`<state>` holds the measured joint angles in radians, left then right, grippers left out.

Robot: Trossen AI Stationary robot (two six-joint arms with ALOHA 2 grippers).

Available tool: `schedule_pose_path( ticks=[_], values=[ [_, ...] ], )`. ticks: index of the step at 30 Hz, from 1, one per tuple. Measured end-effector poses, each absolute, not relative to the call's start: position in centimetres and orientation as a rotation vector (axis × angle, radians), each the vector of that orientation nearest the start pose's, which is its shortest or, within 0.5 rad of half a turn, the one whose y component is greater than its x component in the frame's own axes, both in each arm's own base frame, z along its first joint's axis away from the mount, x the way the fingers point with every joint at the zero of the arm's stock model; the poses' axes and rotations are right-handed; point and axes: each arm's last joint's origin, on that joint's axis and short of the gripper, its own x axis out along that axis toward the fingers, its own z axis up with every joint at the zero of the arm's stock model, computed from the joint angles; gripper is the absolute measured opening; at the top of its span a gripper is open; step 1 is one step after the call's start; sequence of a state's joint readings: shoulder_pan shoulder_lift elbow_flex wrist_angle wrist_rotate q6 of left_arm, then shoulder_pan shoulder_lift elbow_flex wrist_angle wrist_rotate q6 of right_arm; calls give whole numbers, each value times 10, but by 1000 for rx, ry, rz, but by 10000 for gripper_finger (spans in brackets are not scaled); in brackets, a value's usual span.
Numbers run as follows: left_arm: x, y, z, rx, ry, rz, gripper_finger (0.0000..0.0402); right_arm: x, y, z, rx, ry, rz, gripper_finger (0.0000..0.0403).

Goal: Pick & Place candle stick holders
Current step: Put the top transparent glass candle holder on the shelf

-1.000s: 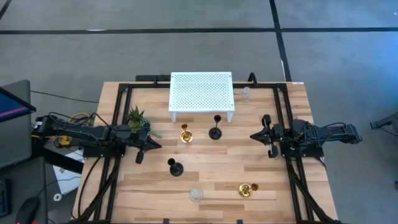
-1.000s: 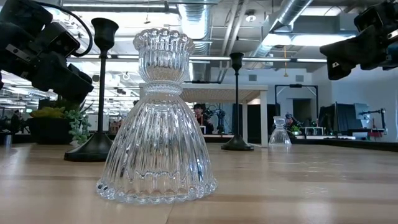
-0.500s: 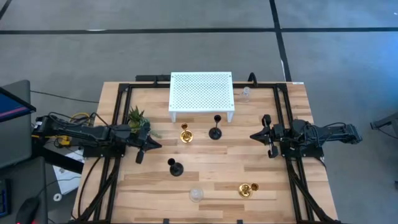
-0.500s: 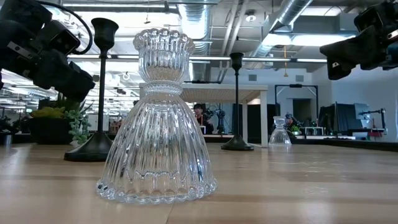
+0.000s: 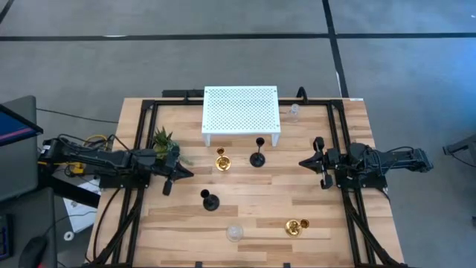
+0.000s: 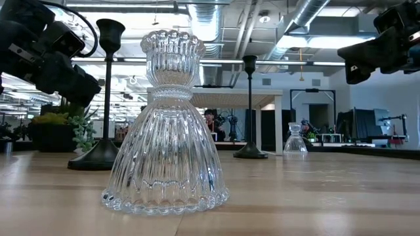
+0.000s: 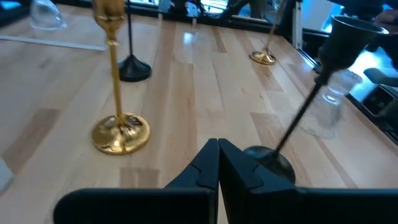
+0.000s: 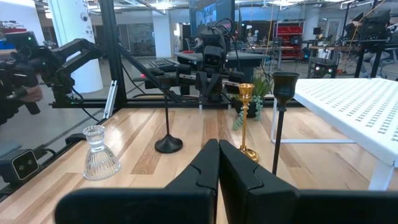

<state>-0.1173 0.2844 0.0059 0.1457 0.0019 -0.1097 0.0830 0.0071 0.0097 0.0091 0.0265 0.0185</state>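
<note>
- Left claw [image 5: 165,187]: pressed together, empty, above the surface's left edge.
- Nearest task item: black holder [image 5: 210,201], upright stem, just beyond the claw tip toward the front edge.
- Right claw [image 5: 306,163]: pressed together, empty, by the right edge.
- Surface [image 5: 253,216]: other holders stand scattered; white perforated rack [image 5: 241,109] at the back edge.
- Room: grey floor.

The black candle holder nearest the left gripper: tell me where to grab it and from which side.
Grip the thin stem of the black candle holder midway up, coming level from the left gripper's side. It stands upright on a wide round base with a flared cup on top, so the bare stem is probably the narrow part a gripper can close on. Both grippers are shut now.
</note>
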Motion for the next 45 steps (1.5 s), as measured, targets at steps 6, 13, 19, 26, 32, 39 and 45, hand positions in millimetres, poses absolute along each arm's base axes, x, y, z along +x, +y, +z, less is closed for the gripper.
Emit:
schedule_pose_path(
  ticks=[6,13,19,26,32,39,45],
  values=[
    [115,-12,165,-107,36,-71,4,97,4,176,24,-91,-16,0],
    [114,-12,183,-40,-157,-59,4,89,-1,200,32,-111,-166,0],
    [115,-10,191,-54,-182,15,4,79,-5,218,46,-39,-262,0],
    [126,-10,221,37,-172,46,4,74,-7,227,45,-18,-346,0],
    [139,-12,244,127,-162,55,4,77,-10,222,57,36,-453,0],
    [146,-12,250,103,-144,67,4,87,-10,226,91,90,-480,0],
    [145,-10,252,94,-151,139,4,90,-13,256,49,159,-642,0]
  ],
)
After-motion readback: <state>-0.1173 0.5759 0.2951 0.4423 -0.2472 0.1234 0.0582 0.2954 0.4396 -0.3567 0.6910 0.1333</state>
